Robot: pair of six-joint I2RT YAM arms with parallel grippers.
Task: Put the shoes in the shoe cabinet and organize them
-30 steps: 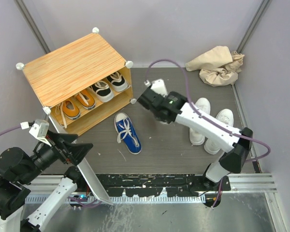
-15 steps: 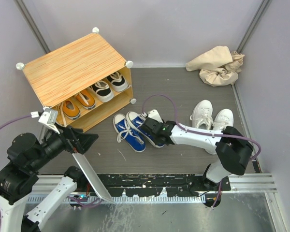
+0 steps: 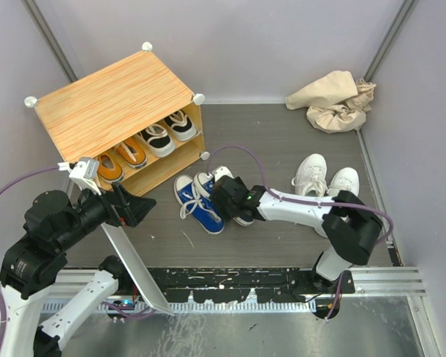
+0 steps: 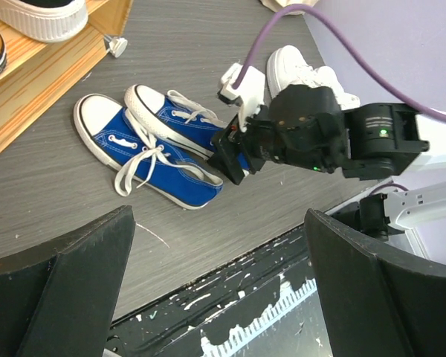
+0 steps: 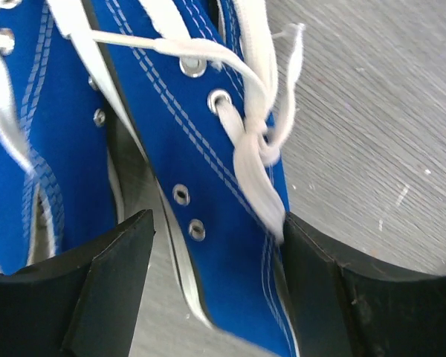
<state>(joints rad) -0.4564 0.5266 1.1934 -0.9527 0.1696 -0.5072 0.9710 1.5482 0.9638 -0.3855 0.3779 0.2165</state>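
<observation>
The shoe cabinet (image 3: 111,104) stands at the back left, with a pair of orange shoes (image 3: 119,160) and a pair of black shoes (image 3: 167,132) on its shelf. Two blue shoes lie side by side on the floor in front of it: one (image 3: 197,207) is free, the other (image 5: 230,223) sits between the fingers of my right gripper (image 5: 219,275). That gripper (image 3: 227,197) is open; its left finger stands off the sole. The white shoes (image 3: 323,182) lie to the right. My left gripper (image 4: 219,282) hovers open and empty near the cabinet's front corner.
A white panel (image 3: 137,271) slants from the cabinet's front corner down to the arm rail. A crumpled beige cloth (image 3: 334,100) lies in the back right corner. Purple walls close in both sides.
My right arm came down from mid-air to the floor, set a second blue shoe beside the first, and its jaws have spread. My left arm has shifted up and right.
</observation>
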